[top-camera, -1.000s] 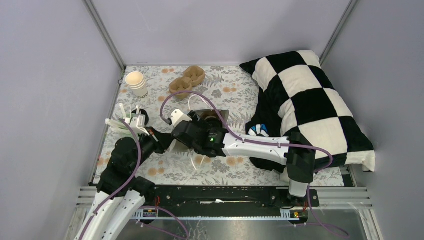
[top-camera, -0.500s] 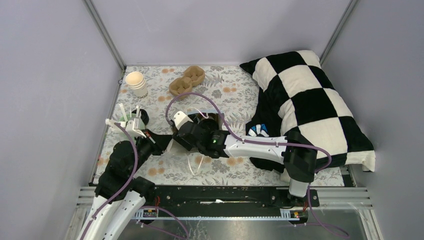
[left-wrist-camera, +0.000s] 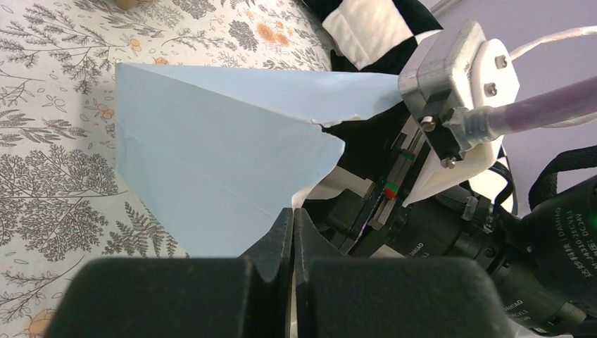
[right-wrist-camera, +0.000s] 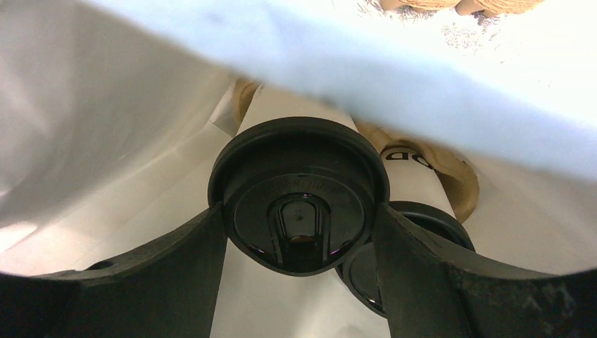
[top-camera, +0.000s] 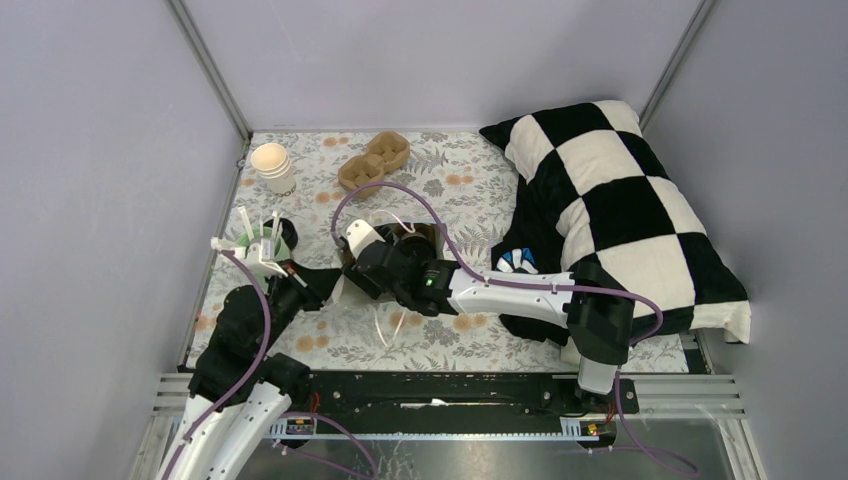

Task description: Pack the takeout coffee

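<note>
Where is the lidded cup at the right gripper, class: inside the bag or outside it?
Inside. The lidded cup sits between the fingers of the right gripper, and pale inner walls of the blue bag surround it.

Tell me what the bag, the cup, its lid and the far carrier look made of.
Bag: pale blue paper, matte, creased, with a ragged edge.
Cup: white paper, likely; flat, dull wall.
Lid: black plastic, slightly glossy, moulded.
Carrier: brown moulded pulp, probably; dull, with rounded wells.
</note>
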`<move>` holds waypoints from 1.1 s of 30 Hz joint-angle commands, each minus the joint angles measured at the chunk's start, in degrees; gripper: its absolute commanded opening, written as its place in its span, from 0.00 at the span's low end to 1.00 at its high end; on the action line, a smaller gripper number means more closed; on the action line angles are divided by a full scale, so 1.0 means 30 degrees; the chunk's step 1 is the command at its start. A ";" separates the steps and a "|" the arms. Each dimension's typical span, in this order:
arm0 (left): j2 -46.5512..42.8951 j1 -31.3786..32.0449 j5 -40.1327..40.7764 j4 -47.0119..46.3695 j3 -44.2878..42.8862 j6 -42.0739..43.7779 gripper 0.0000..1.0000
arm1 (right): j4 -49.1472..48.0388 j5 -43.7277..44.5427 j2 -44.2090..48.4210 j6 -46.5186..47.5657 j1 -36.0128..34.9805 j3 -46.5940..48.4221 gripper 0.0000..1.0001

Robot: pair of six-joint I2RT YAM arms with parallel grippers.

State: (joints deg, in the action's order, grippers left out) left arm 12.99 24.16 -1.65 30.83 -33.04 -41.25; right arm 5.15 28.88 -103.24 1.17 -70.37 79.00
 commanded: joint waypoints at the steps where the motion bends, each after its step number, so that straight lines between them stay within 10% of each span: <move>1: -0.0421 0.0032 0.0491 -0.0374 0.0436 -0.0545 0.00 | -0.1234 -0.0020 0.0582 -0.0108 0.0107 0.0644 0.43; 33: -0.0471 0.0017 0.1309 -0.0086 0.0319 -0.1215 0.00 | -0.2319 0.1706 -0.1574 0.0048 0.0136 0.0984 0.46</move>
State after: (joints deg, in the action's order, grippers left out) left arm 11.62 24.18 1.61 31.27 -31.75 -44.21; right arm 1.34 32.34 -107.11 1.19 -70.35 80.18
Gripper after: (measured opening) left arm 0.005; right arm 0.762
